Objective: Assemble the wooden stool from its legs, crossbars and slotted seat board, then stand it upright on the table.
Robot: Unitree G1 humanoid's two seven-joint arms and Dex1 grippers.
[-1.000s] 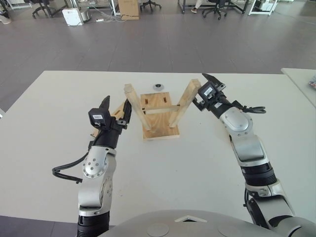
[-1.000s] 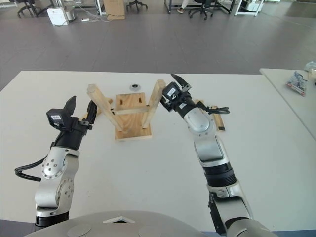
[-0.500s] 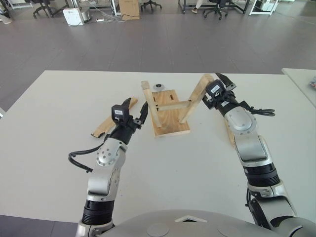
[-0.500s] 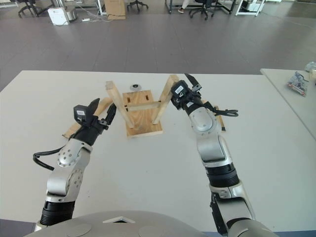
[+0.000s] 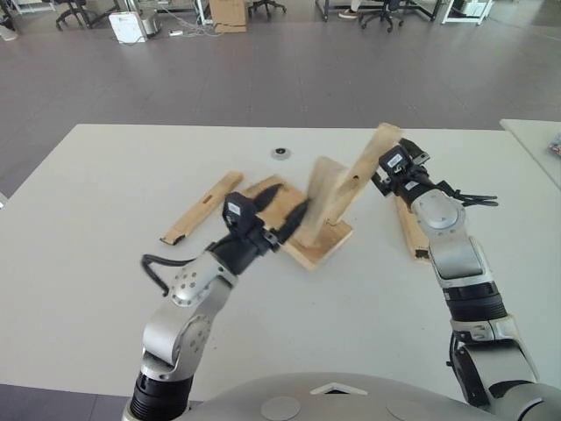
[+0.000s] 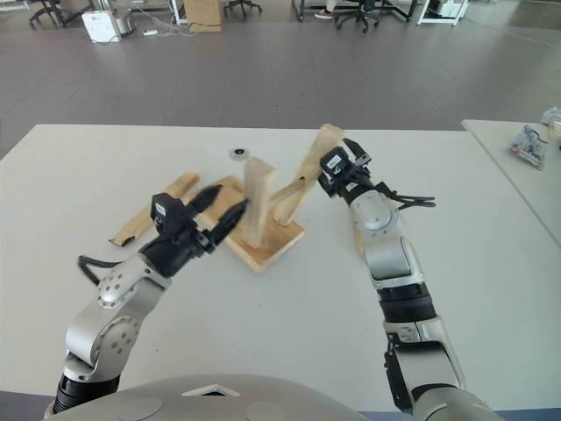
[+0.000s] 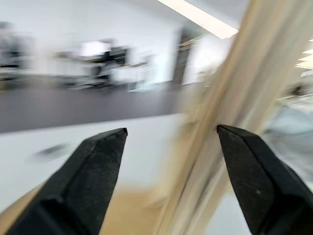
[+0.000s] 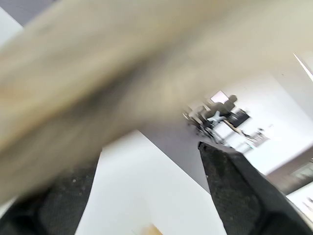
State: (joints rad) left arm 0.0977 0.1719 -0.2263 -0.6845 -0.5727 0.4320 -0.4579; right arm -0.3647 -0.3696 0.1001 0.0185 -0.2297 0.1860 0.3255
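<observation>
Stool (image 5: 323,230) shifted right, now tilted; left gripper (image 5: 293,193) followed

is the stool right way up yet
No, upside down: the seat board is at the bottom on the table, and its legs point up.

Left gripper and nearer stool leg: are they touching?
Cannot tell. In the left wrist view the blurred stool leg runs behind one of the left gripper's open fingers; no contact or gap shows plainly.
</observation>
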